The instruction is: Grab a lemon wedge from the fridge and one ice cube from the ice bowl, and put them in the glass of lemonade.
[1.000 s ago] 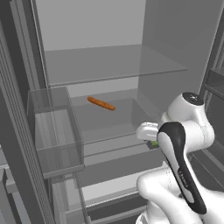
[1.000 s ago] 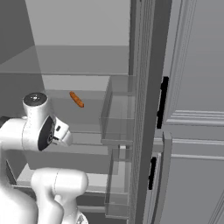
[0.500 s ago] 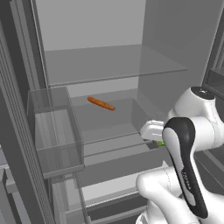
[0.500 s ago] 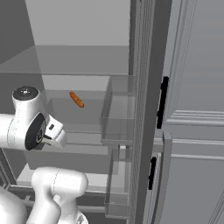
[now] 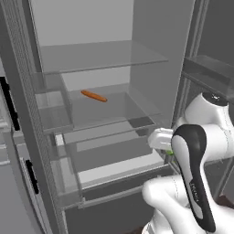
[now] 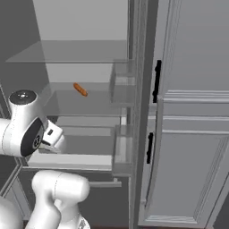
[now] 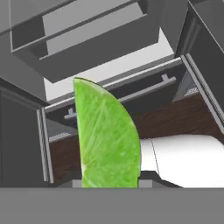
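Note:
A yellow-green lemon wedge (image 7: 107,135) stands upright between my fingertips in the hand view, with my gripper (image 7: 109,183) shut on it. In the left base view the gripper (image 5: 163,141) hangs just in front of the open fridge (image 5: 151,59), level with its lower shelf, and a green speck of the lemon wedge (image 5: 169,151) peeks out beneath it. The right base view has the gripper (image 6: 51,137) low on the left, before the fridge (image 6: 85,51) interior. The ice bowl, ice cube and glass of lemonade are out of view.
A long orange carrot-like thing (image 5: 93,96) (image 6: 80,89) lies on a glass shelf. The open door's bins (image 5: 50,105) (image 6: 123,85) jut out beside the shelves. Panelled grey cabinets (image 6: 192,134) stand to the right. Below the hand are the fridge drawer (image 7: 122,94) and dark wooden floor (image 7: 175,118).
The arm's upper joints have swung away from the fridge and the gripper has drawn back slightly with the wedge in it. The whole picture has shifted a little, so the camera moved.

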{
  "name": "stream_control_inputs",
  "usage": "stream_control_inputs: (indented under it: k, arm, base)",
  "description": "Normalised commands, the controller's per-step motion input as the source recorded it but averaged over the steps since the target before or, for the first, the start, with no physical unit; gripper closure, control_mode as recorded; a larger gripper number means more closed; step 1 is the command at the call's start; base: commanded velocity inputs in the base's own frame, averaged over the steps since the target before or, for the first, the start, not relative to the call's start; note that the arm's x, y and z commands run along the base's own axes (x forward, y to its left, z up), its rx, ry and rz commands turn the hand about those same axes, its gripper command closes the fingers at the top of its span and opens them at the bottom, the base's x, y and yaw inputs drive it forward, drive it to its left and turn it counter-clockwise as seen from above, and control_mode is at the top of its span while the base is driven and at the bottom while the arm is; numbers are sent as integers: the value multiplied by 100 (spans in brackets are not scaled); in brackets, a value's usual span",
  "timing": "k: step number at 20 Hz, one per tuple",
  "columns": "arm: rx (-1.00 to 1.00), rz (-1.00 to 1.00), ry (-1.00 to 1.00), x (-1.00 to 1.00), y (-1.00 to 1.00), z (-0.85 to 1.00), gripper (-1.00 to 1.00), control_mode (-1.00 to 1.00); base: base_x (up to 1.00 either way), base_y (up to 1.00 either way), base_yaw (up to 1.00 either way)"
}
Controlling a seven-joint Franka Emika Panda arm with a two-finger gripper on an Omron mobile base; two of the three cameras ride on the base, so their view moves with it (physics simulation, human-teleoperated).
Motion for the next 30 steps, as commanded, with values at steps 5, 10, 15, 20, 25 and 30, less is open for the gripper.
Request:
stream_control_inputs:
  k: [5, 10, 15, 20, 25, 30]
  arm:
    - [0, 0, 0, 0, 0, 0, 100, 100]
    - [0, 0, 0, 0, 0, 0, 100, 100]
    - [0, 0, 0, 0, 0, 0, 100, 100]
    - [0, 0, 0, 0, 0, 0, 100, 100]
    - [0, 0, 0, 0, 0, 0, 100, 100]
    - [0, 0, 0, 0, 0, 0, 100, 100]
  base:
    - [-100, 7, -23]
    - [-69, 0, -65]
    - [0, -1, -97]
    - [41, -26, -68]
    - [21, -90, -16]
    - [55, -52, 0]
